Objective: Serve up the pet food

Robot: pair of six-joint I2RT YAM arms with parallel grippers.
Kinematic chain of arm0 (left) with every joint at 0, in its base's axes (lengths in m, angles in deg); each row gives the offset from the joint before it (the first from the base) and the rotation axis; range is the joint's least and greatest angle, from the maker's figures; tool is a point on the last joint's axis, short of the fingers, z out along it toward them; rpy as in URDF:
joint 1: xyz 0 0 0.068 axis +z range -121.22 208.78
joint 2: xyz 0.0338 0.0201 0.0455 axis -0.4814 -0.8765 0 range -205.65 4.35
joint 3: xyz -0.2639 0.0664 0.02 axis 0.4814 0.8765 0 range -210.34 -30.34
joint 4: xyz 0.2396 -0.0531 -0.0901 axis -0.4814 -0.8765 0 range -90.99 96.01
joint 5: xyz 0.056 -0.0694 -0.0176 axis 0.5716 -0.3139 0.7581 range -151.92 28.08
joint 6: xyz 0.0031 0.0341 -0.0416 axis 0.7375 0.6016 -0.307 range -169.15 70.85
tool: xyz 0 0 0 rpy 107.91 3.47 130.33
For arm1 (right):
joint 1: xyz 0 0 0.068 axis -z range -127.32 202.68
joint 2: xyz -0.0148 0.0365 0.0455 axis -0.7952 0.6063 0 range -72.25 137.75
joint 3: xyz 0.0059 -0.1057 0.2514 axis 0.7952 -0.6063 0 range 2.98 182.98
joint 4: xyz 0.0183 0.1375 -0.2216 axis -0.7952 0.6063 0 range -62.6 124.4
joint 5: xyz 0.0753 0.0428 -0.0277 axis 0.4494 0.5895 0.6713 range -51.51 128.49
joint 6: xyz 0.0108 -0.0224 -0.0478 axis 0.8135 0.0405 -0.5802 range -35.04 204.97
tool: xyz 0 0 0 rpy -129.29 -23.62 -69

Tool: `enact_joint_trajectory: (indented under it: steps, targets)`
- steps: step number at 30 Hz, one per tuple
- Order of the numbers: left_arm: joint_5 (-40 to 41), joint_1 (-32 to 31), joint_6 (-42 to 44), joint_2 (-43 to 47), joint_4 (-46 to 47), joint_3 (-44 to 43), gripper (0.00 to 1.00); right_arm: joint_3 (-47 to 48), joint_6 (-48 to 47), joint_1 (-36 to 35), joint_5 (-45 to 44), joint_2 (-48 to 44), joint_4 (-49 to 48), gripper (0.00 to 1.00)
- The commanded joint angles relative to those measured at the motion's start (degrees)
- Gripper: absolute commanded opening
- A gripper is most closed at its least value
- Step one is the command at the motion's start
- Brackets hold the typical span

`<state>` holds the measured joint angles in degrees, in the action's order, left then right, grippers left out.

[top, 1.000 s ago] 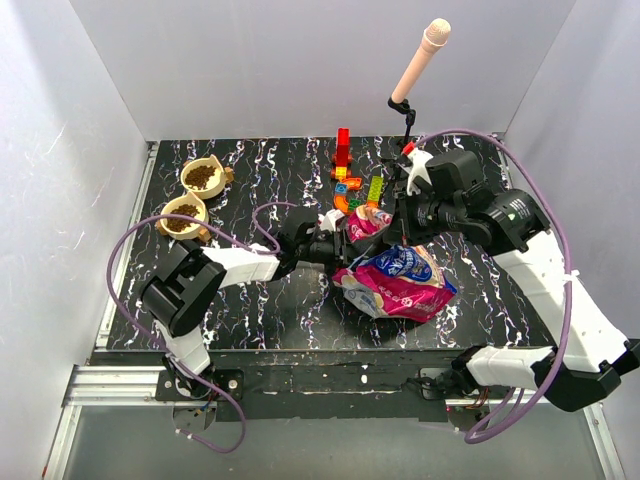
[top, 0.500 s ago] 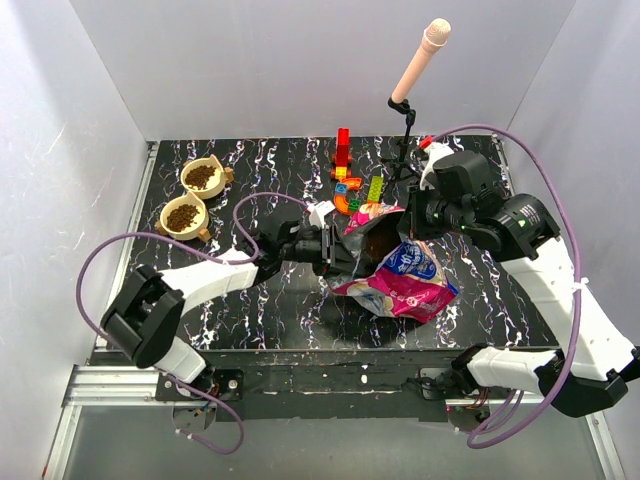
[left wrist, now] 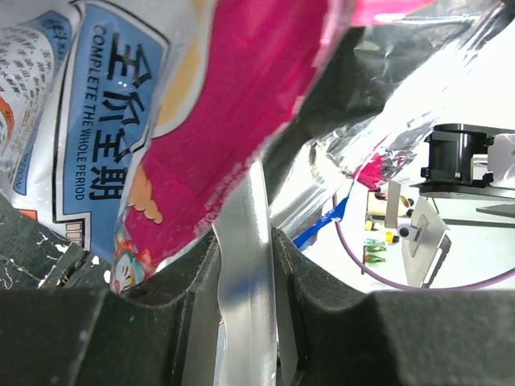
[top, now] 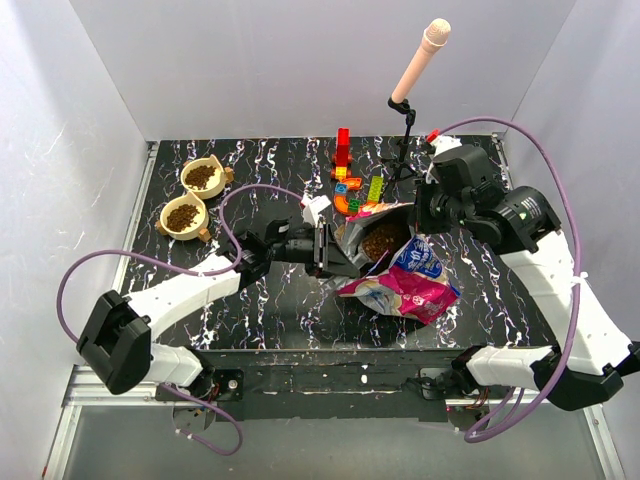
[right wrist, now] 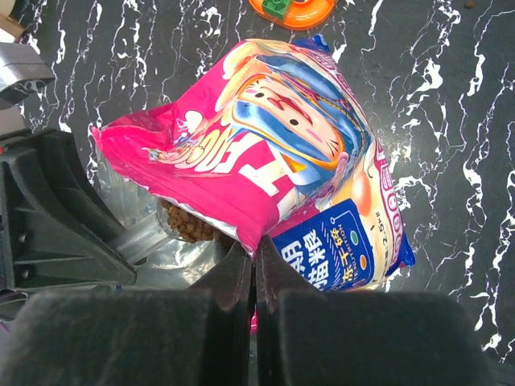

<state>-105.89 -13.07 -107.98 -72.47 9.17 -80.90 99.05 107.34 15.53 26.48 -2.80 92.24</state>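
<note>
At the middle of the surface [top: 280, 175], the foil bag [top: 405, 285] sits with its mouth open and pet food [top: 381, 243] showing inside. The left jaws pinch the handle of a clear scoop that reaches into the mouth. The right jaws, pressed together, nip the pink right rim.

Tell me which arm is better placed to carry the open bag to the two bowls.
Right, probably. The left arm's fingers clamp the clear scoop's handle, though both bowls stand at the rear left, on its side; the right arm, which already holds the bag, would have to reach across.
</note>
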Motion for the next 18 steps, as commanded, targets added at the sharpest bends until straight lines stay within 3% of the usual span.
enact_joint_trajectory:
  steps: [1,4,8,12,15,18]
  targets:
    - [2.91,-0.69,3.10,5.26,-2.70,-4.01,0.00,7.28,-0.05,0.23,-2.40,-1.42,-5.43,0.01]
    - [5.11,-0.69,3.46,5.72,-2.46,-4.01,0.00,7.99,-0.22,0.32,-2.14,-1.16,-5.43,0.01]
    - [0.65,-0.78,1.88,-1.31,-2.36,-6.47,0.00,8.86,-0.22,0.32,-1.70,-0.72,-5.25,0.01]
    - [4.41,-0.17,1.34,4.66,-6.67,-4.36,0.00,9.49,-0.40,0.32,-1.44,-1.07,-4.28,0.01]
    - [2.06,-0.16,1.96,-2.18,-11.83,-9.27,0.00,7.55,-0.57,0.41,-1.35,-2.04,-5.68,0.01]
    - [4.13,-0.69,-0.84,3.92,-13.44,-6.23,0.00,8.34,-0.31,0.41,-1.09,-1.34,-5.07,0.01]
